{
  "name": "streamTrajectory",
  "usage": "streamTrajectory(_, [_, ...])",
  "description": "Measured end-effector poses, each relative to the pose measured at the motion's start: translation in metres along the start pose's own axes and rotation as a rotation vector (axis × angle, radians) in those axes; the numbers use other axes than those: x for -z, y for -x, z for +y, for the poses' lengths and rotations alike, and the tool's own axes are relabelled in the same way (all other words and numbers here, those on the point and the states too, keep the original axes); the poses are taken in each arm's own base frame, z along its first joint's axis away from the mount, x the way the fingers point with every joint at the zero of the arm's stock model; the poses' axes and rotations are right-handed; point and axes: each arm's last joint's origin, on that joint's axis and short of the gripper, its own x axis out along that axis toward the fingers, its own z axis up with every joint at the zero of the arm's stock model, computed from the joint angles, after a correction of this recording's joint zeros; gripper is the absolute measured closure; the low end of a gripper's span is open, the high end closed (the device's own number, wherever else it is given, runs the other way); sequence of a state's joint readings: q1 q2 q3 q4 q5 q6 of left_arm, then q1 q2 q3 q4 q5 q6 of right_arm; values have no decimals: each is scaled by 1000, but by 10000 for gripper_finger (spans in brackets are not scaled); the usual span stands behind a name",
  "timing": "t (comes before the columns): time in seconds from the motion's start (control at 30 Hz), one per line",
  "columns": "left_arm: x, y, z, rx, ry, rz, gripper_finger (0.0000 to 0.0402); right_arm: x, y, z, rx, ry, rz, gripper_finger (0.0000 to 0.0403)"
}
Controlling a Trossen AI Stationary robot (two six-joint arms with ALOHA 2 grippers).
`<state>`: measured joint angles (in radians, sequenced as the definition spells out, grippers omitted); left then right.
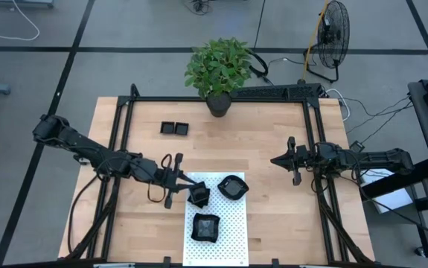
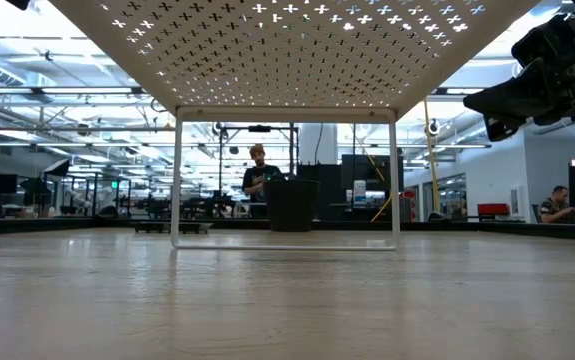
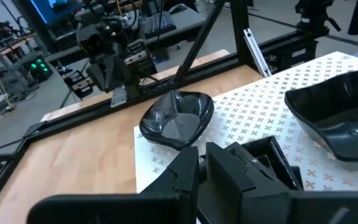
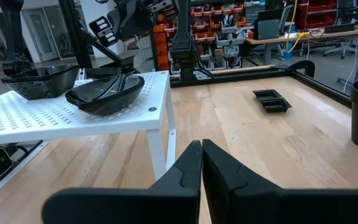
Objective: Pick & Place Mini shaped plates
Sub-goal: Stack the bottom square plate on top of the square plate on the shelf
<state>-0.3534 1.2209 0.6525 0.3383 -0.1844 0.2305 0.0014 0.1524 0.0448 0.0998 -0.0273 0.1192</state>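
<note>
My left gripper (image 1: pixel 186 184) (image 3: pixel 202 163) is at the far-left corner of the white dotted mat (image 1: pixel 230 219), a raised perforated top on legs. It is shut on a small black square plate (image 1: pixel 199 196) (image 3: pixel 272 158). A rounded black plate (image 1: pixel 232 186) (image 3: pixel 177 118) and a larger square one (image 1: pixel 205 227) (image 3: pixel 343 118) rest on their bases on the mat. Two more small plates (image 1: pixel 174 128) (image 4: pixel 271 99) lie side by side on the wood at the far left. My right gripper (image 1: pixel 277 160) (image 4: pixel 202 149) hovers shut over the table's right side, holding nothing. My left gripper holds the square plate by its rim wall (image 3: pixel 244 155) on the side toward the table's left. One finger (image 3: pixel 225 168) seems to be over the plate's hollow, the other outside it. The fingers come nearly level from the left. The plate is tilted; whether it touches the mat is unclear.
A potted plant (image 1: pixel 218 82) stands at the table's far edge, in the middle. A black frame rail (image 1: pixel 221 98) runs round the table. The mat's white legs (image 2: pixel 177 180) stand on the wood, with bare wood between the mat and my right arm.
</note>
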Motion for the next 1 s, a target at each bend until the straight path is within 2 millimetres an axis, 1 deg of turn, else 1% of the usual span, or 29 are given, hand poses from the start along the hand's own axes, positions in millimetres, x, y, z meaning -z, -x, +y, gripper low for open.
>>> streamTrajectory(0.1, [3, 0, 1, -21, 22, 36, 364, 0, 0, 0, 0, 0, 0, 403])
streamTrajectory(0.27, [8, 0, 10, -228, 36, 101, 364, 0, 0, 0, 0, 0, 0, 403])
streamTrajectory(0.33, [9, 0, 14, -268, 77, 107, 364, 0, 0, 0, 0, 0, 0, 403])
streamTrajectory(0.5, [19, -8, 16, -186, 124, 145, 364, 0, 0, 0, 0, 0, 0, 403])
streamTrajectory(0.63, [28, -15, 18, -158, 137, 180, 364, 0, 0, 0, -1, 0, 0, 403])
streamTrajectory(0.77, [24, -15, 20, -111, 155, 128, 364, 0, 0, 0, 0, 0, 0, 403])
streamTrajectory(1.0, [23, -16, 18, -42, 168, 115, 364, 0, 0, 0, 0, 0, 0, 403])
